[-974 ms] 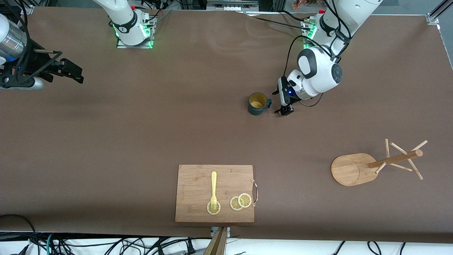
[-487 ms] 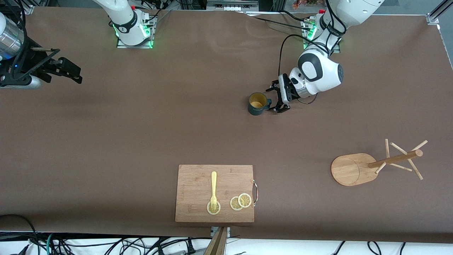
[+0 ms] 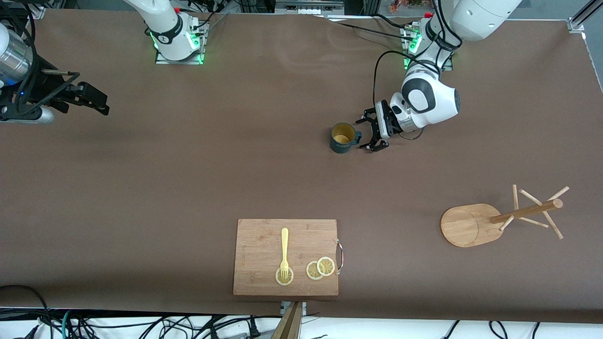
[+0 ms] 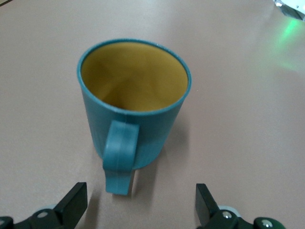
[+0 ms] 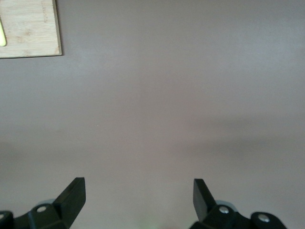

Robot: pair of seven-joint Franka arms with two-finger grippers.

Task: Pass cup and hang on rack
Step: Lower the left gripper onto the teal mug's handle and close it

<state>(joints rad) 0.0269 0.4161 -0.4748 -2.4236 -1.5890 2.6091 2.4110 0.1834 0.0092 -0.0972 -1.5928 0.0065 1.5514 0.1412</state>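
The teal cup [image 3: 341, 138] with a yellow inside stands upright on the brown table, its handle turned toward the left arm's end. My left gripper [image 3: 367, 133] is low beside that handle, open and empty. In the left wrist view the cup [image 4: 133, 105] fills the middle and its handle [image 4: 119, 162] points between the two open fingertips [image 4: 71, 200], apart from both. The wooden rack [image 3: 501, 219] stands upright on its round base near the left arm's end, nearer the front camera. My right gripper [image 3: 92, 96] waits open and empty at the right arm's end [image 5: 138, 195].
A bamboo cutting board [image 3: 256, 256] with a yellow fork [image 3: 284, 252] and lemon slices [image 3: 320, 268] lies near the table's front edge. A corner of the board [image 5: 28, 28] shows in the right wrist view. Both arm bases stand along the table's top edge.
My left gripper has turned and has come in beside the cup's handle. The cup has not moved. The right gripper has barely shifted.
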